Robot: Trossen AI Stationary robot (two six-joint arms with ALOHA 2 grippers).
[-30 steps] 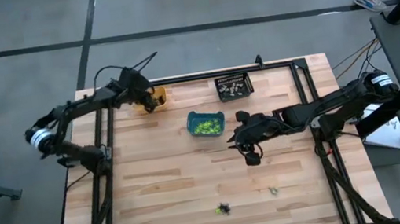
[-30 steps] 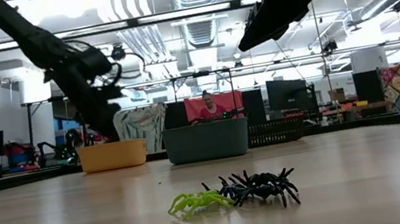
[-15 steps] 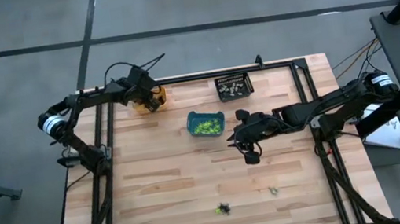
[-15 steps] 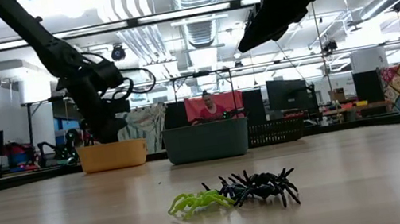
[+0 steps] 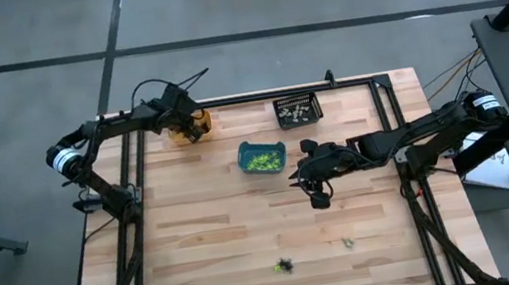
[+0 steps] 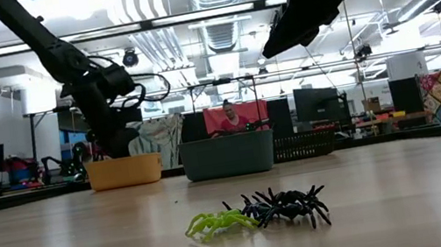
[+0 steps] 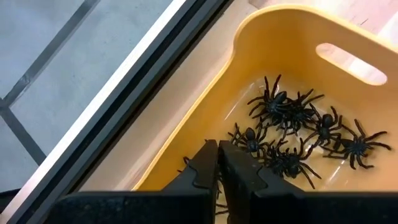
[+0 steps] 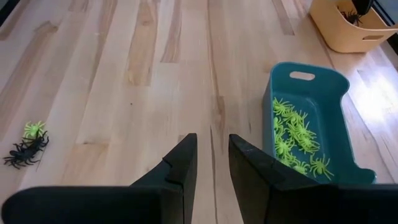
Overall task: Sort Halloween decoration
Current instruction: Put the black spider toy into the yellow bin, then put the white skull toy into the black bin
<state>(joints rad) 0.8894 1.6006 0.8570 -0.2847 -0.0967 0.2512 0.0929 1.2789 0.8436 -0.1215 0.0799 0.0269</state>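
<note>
While the left gripper (image 7: 217, 163) has swung over the orange bin (image 7: 292, 37), jaws clenched empty, the right gripper (image 8: 211, 163) hovers parted and empty; black spiders (image 7: 298, 127) fill that bin.

Bright, even light w/ ceiling-lamp glare in low view; wrist views sharp.

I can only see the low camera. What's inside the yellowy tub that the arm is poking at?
Observer: Small black plastic spiders are piled in that orange plastic bin. The left claw is shut just above them.
Operator: And what's in the blue-green tub?
Observer: The teal plastic bin holds lime green plastic spiders.
Operator: Is the other claw holding a spider?
Observer: No. The right claw is open and empty, over the bare wooden table beside the teal bin.
</note>
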